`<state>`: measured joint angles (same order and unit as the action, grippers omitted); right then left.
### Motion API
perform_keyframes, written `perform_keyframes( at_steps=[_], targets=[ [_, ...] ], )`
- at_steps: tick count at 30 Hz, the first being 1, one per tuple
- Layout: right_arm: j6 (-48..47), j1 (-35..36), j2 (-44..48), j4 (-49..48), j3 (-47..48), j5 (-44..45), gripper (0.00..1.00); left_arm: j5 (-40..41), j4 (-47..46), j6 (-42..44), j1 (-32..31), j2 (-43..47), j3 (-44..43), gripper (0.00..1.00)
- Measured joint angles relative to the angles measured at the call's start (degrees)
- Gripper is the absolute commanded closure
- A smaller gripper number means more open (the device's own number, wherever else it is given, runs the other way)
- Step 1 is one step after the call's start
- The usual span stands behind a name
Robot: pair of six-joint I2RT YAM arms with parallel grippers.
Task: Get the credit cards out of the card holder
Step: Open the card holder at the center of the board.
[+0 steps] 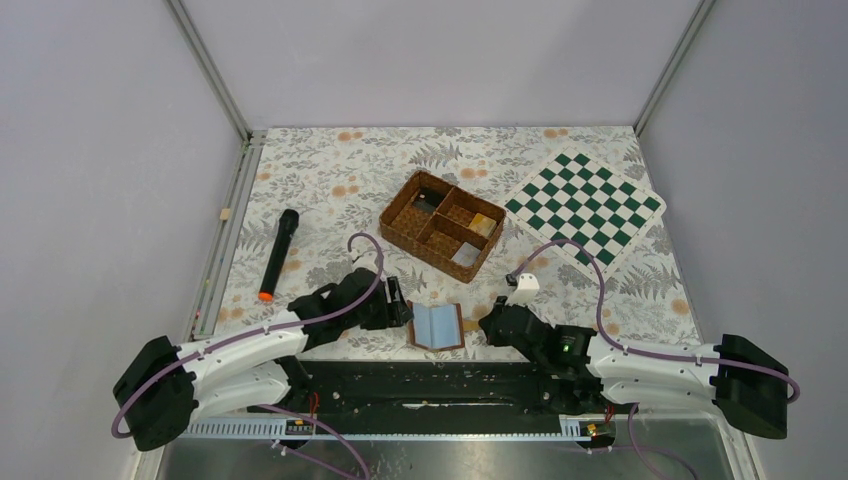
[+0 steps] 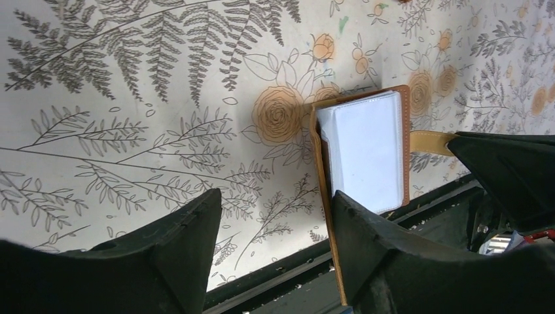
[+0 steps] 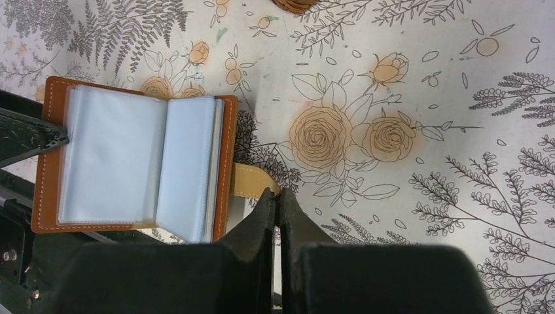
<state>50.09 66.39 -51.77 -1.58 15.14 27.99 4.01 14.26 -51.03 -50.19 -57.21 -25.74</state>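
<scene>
The card holder (image 1: 437,325) lies open near the table's front edge, brown outside with pale blue-grey pockets (image 3: 124,157) facing up. My right gripper (image 3: 275,193) is shut on its tan closing tab (image 3: 252,180) at the holder's right side. My left gripper (image 2: 273,203) is open at the holder's left edge (image 2: 322,170). One finger (image 2: 353,216) rests against that edge and the other stands over bare cloth. No credit cards show in the pockets. A yellow-gold flat piece (image 1: 487,224) that looks like a card lies in the basket.
A woven brown three-compartment basket (image 1: 400,235) stands just behind the holder. A green-and-white chessboard (image 1: 585,205) lies at the back right. A black stick with an orange tip (image 1: 279,254) lies at the left, and a small white piece (image 1: 525,283) is part of the right arm.
</scene>
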Motion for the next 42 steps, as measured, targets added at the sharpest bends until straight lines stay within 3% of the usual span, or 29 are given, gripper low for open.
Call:
perform_keyframes(
  at_steps=[7, 31, 42],
  targets=[
    [0.8, -0.2, 0.4, 0.0, -1.2, 0.0, 1.0, 2.3, 2.9, 0.0, 0.0, 0.6, 0.1, 0.47],
    [1.7, -0.6, 3.1, -0.1, -2.3, -0.9, 1.0, 5.5, 13.6, 1.8, -0.4, 5.5, -3.5, 0.5],
    [0.4, -0.6, 6.0, -0.6, -0.1, -5.4, 1.0, -8.1, 4.0, 5.1, -2.8, 4.8, -8.1, 0.46]
  ],
)
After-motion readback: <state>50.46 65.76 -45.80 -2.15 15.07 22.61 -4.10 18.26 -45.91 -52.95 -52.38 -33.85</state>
